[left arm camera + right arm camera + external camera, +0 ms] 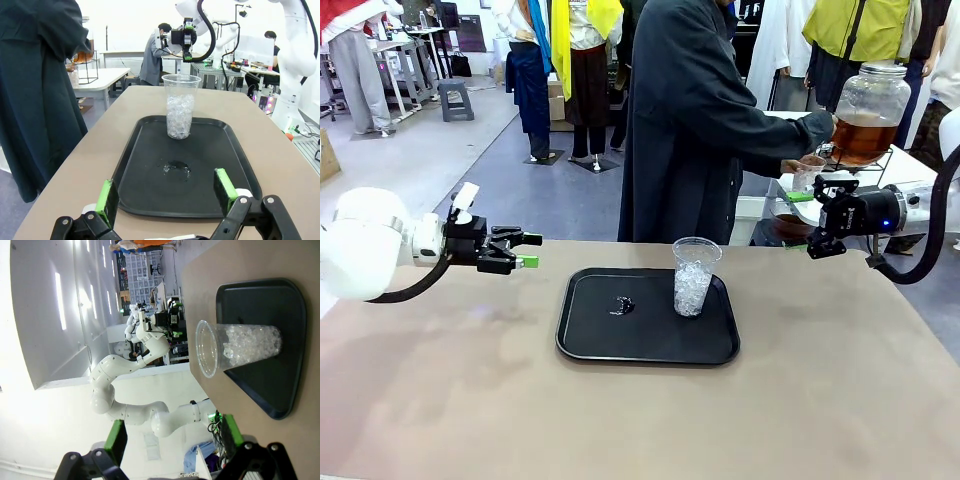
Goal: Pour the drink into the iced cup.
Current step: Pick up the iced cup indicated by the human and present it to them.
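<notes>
We hold both claws apart: left gripper (528, 250) at the iced cup's (695, 275) nine o'clock, right gripper (817, 215) at two.

White rounded shells are covering the left arm (360, 250) and right arm (918, 205). A black cable (410, 285) is looping under each wrist. The left gripper (530, 250) and right gripper (817, 218) are showing black bodies and green-padded fingers (107, 197). A blue light (888, 208) is glowing on the right one. The person (690, 120) is wearing a long dark coat with full sleeves.
</notes>
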### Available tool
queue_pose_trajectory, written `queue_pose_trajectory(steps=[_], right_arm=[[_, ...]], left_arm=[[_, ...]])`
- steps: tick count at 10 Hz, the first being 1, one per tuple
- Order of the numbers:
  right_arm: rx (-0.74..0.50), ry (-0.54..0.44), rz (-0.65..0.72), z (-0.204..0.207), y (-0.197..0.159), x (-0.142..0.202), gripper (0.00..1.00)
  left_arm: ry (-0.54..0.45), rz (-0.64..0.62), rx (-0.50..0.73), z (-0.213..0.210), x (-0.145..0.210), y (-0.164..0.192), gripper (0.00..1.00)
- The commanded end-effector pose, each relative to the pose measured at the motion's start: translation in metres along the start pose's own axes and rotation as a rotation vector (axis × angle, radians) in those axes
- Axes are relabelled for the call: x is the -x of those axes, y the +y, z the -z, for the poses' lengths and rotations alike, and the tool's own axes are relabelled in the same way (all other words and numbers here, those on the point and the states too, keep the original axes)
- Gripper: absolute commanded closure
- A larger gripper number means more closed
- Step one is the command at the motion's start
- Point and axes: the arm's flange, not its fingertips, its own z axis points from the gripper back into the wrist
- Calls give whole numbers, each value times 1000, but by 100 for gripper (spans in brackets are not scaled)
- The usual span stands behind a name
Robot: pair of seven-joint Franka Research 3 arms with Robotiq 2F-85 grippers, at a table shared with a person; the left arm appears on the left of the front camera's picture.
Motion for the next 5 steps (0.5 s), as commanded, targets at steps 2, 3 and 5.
queue_pose_trajectory(steps=[2, 3, 5], right_arm=[[1, -3, -3, 0, 1, 0, 0], [1, -3, -3, 0, 1, 0, 0], [1, -3, -3, 0, 1, 0, 0]], left_arm=[[-6, -2, -3, -1, 0, 0, 0], [-6, -2, -3, -1, 0, 0, 0], [-6, -2, -3, -1, 0, 0, 0]])
